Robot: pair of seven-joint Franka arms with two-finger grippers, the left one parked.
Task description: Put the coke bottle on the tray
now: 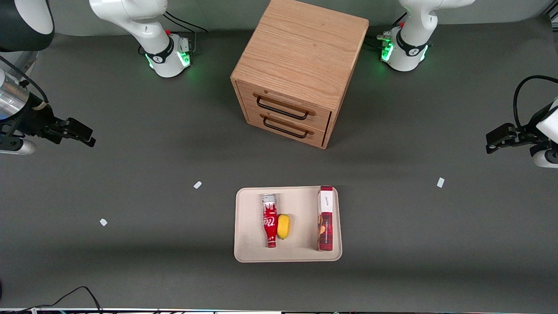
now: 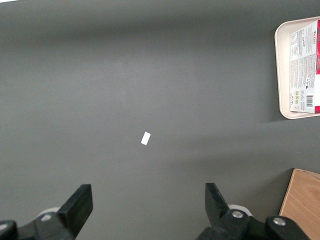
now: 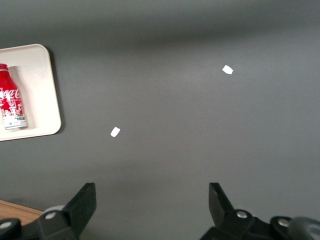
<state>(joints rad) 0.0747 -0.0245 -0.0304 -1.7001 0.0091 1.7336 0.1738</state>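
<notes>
Coke bottle lies flat on the tray, lower centre of the front view, silver base end toward the wooden drawer cabinet, red cap end nearer the front camera. A yellow lemon-like item sits touching the bottle's side. A red-and-white box lies along another edge of the tray, apart from the bottle. Cabinet stands upper centre, 2 drawers w/ dark handles, both shut.

Gripper is at mid-left edge of the front view, toward the working arm's end of the counter, well apart from tray and bottle, nothing in it. Wrist view shows its fingers spread wide, bare counter between them; bottle and tray corner also visible there. Few small white tape bits on the counter.
</notes>
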